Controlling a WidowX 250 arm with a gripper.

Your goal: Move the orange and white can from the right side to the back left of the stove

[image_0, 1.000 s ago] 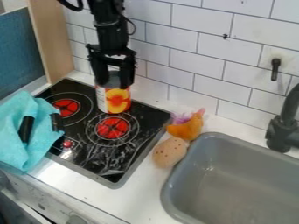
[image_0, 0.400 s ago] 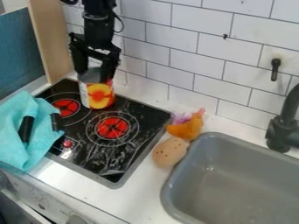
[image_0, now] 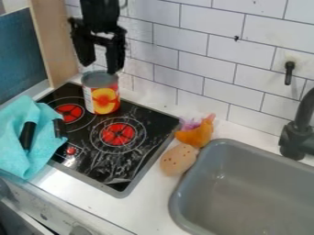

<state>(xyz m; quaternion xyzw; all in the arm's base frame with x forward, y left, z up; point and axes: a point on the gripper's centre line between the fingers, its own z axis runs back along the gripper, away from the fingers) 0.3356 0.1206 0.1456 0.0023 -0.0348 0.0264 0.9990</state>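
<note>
The can (image_0: 102, 94) stands upright on the black stove top (image_0: 92, 158), near 2 red burners. It looks rigid, probably slippery and weighty if full; its midsection seems the best grip. Above it hangs the gripper (image_0: 99, 54), 2 fingers apart, empty. Farther out lies a turquoise cloth (image_0: 21, 133).

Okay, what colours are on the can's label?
The cylindrical metal can has red, orange-yellow and white on its label, clear in the camera view.
</note>
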